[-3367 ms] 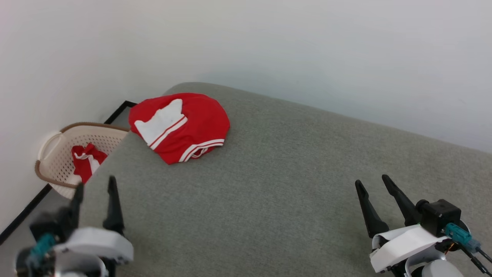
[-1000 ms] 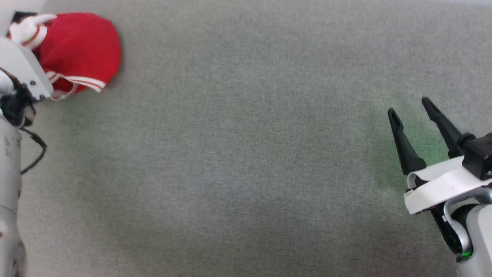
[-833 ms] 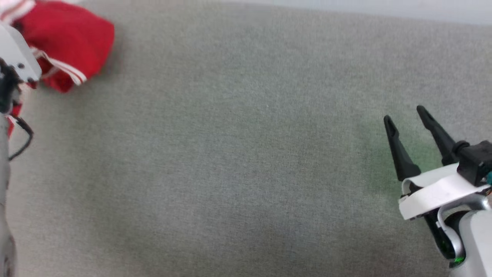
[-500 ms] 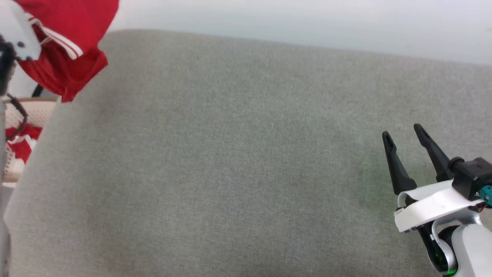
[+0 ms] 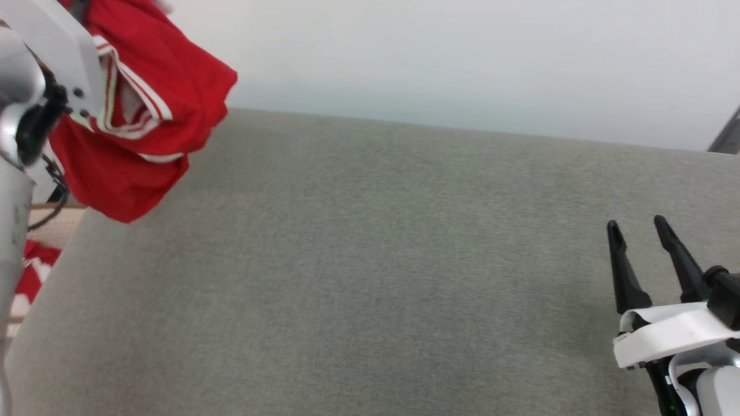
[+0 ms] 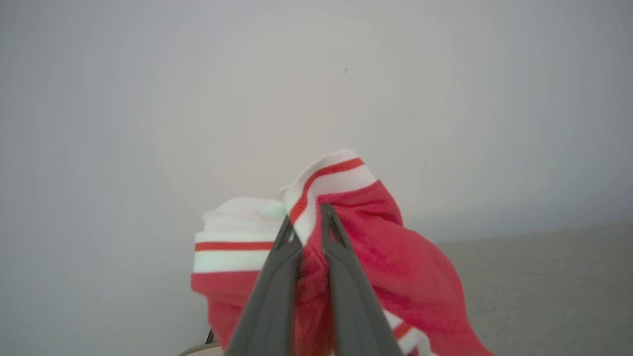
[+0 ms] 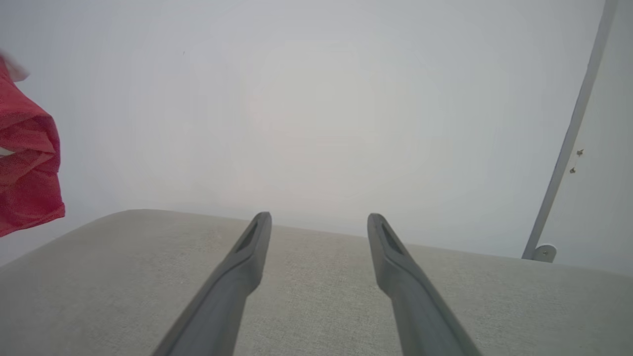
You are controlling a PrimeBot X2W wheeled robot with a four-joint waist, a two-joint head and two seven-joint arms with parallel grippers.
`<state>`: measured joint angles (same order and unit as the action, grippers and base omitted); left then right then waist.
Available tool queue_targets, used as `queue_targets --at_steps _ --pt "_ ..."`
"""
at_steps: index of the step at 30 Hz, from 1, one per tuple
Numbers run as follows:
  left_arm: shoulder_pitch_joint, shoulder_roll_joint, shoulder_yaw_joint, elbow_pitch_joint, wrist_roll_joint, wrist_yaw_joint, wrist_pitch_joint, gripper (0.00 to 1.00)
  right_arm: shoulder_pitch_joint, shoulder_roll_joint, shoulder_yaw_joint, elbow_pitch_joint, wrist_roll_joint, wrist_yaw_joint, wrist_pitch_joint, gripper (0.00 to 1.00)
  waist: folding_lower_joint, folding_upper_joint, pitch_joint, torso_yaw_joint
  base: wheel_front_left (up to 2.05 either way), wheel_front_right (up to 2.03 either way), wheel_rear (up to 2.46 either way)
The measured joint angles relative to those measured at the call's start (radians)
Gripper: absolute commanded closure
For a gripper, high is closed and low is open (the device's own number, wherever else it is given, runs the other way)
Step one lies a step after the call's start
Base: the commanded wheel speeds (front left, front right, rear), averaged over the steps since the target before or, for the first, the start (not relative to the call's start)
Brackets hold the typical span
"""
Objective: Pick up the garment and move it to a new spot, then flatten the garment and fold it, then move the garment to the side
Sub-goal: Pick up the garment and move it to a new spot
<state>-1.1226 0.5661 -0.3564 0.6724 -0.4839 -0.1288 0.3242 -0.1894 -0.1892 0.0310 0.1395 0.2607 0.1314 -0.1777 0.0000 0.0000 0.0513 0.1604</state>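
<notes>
Left gripper (image 6: 304, 222): fingers pinched tight on the striped trim of the garment (image 6: 385, 257), which hung bunched in the air above the far left corner of the grey padded surface (image 5: 376, 260). Right gripper (image 5: 636, 225): jaws spread, holding nothing, over the surface's near right part. A broad stretch of the surface lay open between them, up to its far edge. Off the left edge, a basket (image 5: 49, 224) held a small red-and-white cloth (image 5: 33, 271).
</notes>
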Motion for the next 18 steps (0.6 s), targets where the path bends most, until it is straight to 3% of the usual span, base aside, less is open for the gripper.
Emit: queue_targets --at_steps 10,18 --pt "0.154 -0.001 -0.024 -0.313 -0.051 0.043 0.145 1.0 0.039 0.033 -0.098 -0.02 -0.041 0.0 0.004 0.0 0.0 0.0 -0.024 -0.093 0.0 0.0 0.0" --pt "0.25 -0.03 -0.059 -0.474 -0.083 0.077 0.213 1.0 0.039 0.055 -0.143 -0.032 -0.062 0.0 0.008 0.0 0.0 0.0001 -0.016 -0.181 0.0 0.0 0.0"
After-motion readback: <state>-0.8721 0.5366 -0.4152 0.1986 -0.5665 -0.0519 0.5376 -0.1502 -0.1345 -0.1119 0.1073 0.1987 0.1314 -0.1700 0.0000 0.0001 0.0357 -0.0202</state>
